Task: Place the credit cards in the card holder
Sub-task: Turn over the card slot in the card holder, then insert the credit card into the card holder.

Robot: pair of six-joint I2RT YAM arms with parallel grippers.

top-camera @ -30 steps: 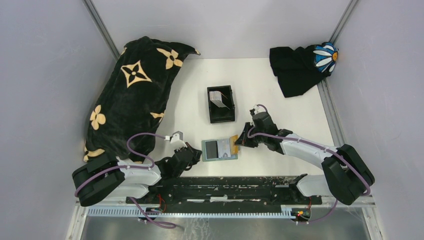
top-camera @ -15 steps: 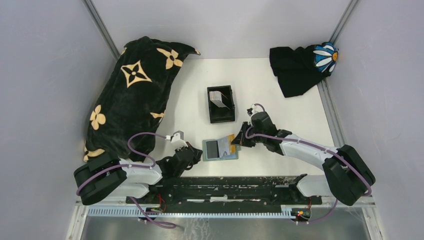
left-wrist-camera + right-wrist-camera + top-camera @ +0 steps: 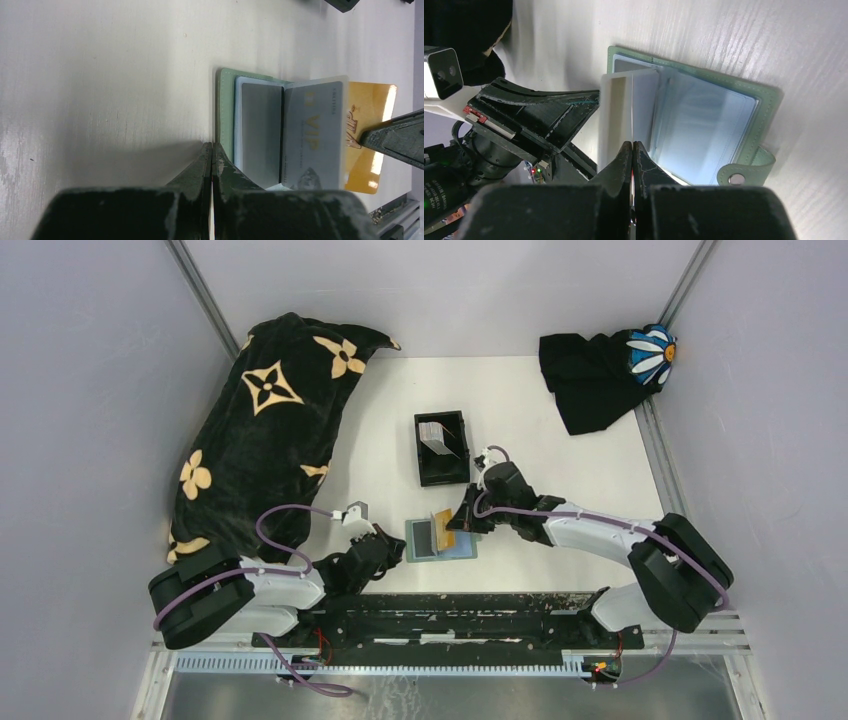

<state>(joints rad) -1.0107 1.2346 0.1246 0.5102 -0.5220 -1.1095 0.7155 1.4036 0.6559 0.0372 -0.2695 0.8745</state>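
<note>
A low-walled black box sits mid-frame in the top view with pale credit cards (image 3: 435, 436) leaning inside it. Just below it, at lower centre, the card holder, a green wallet (image 3: 440, 538), lies open on the white table (image 3: 560, 440), showing clear sleeves, a grey VIP card (image 3: 314, 135) and a gold card (image 3: 370, 100). The right gripper (image 3: 462, 523) has its jaws pressed together on the gold card's edge, which stands tilted up off the wallet, and the left gripper (image 3: 397, 548) is likewise closed tight, resting at the wallet's left cover edge.
</note>
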